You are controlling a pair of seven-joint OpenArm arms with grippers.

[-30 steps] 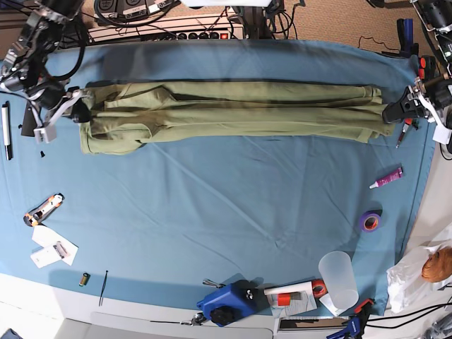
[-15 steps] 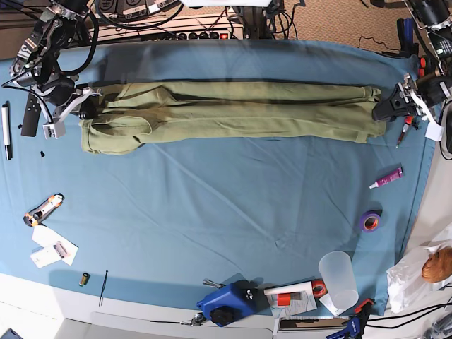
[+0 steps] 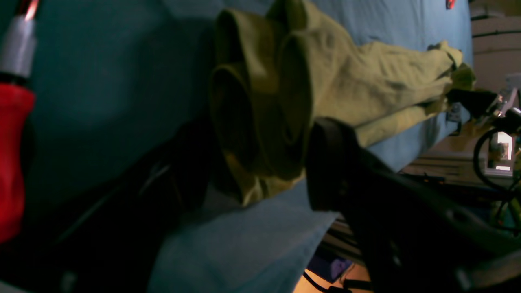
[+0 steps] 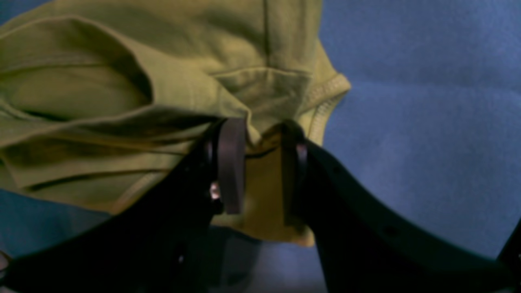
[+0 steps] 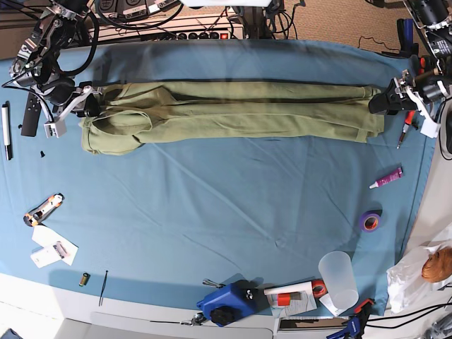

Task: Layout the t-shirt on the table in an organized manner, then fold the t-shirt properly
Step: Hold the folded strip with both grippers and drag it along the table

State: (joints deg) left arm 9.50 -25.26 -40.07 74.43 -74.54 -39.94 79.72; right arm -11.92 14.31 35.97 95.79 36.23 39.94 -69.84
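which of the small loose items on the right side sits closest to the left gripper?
The red-handled screwdriver, just below the left gripper; the pink tube and purple tape roll lie farther down.

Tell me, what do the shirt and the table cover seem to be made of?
The shirt looks like soft matte knit, probably cotton: stitched hems, limp rounded folds. The table cover looks like thin smooth woven cloth, with shallow creases and no shine; its fibre cannot be told.
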